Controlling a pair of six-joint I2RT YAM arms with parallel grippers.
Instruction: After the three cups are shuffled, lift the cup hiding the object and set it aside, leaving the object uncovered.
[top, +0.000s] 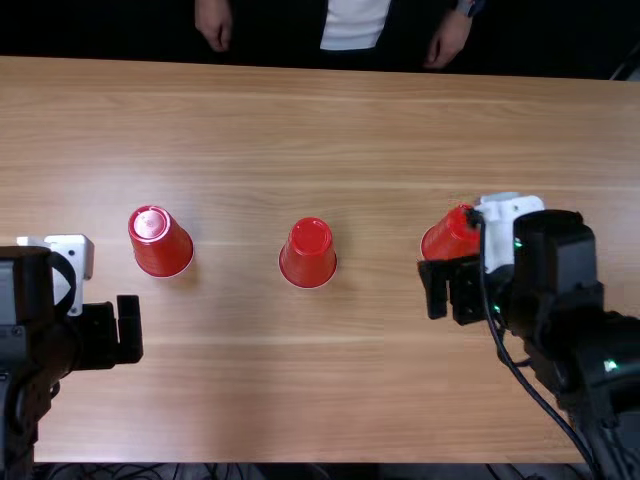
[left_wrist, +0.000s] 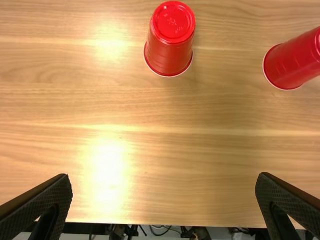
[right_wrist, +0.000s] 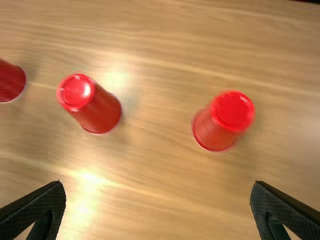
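Treat the task as not yet begun on the robot's side: all three red cups stand mouth-down on the table (top: 320, 130), none is lifted, and the object is not exposed. You cannot tell from these views which cup hides it. The left cup (top: 160, 242), middle cup (top: 308, 253) and right cup (top: 450, 235) form one row across the table's middle, well apart from each other. The left gripper (left_wrist: 160, 175) holds nothing and has its fingers spread wide; it sits on the near side of the left cup. The right gripper (right_wrist: 157, 182) is likewise spread and holds nothing; it sits just on the near side of the right cup. What remains is to pick the cup, grasp it, lift it and set it aside. For set-down, judge the wide band of wood beyond the row as the roomiest. The gaps between cups admit a finger. Mind the near edge, which lies some way behind both grippers.
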